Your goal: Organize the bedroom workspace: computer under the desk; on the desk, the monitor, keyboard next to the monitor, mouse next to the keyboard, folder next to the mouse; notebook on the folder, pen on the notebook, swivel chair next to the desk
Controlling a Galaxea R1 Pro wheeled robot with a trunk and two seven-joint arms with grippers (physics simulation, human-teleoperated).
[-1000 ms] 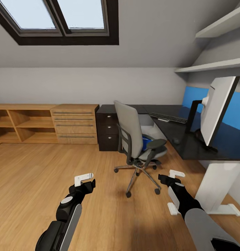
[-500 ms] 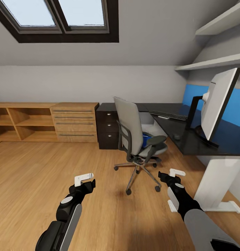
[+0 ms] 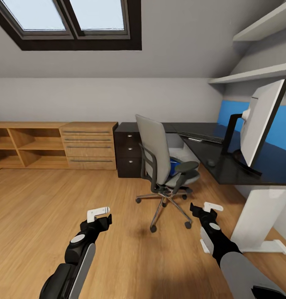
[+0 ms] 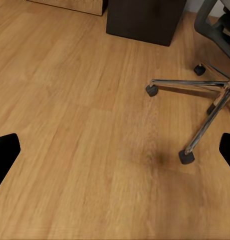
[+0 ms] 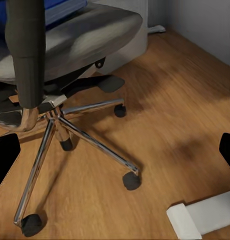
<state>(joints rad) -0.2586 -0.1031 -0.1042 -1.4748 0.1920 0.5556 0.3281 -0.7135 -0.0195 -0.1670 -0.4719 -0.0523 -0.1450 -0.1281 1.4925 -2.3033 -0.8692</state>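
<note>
The grey-backed swivel chair (image 3: 157, 155) stands on the floor, apart from the black desk (image 3: 230, 172). The blue folder (image 3: 172, 168) lies on its seat, and its near edge shows in the right wrist view (image 5: 49, 11). On the desk stand the monitor (image 3: 261, 120), back towards me, the keyboard (image 3: 201, 137) and the mouse (image 3: 210, 162). A pale boxy computer (image 3: 175, 145) sits under the desk behind the chair. I cannot make out the notebook or the pen. My left gripper (image 3: 100, 216) and right gripper (image 3: 204, 208) hang open and empty over the floor, short of the chair's chrome base (image 5: 69, 130).
Black drawers (image 3: 127, 151) close off the desk's far end, next to a light wooden cabinet (image 3: 89, 145) and open shelves (image 3: 26, 145). The desk's white leg (image 3: 259, 220) and its foot (image 5: 200, 220) stand close to my right arm. Bare wooden floor (image 4: 84, 125) lies to the left.
The whole view shifted slightly, so the camera moved; the desk and monitor now sit a little higher in view. Both grippers have sunk a little, still open.
</note>
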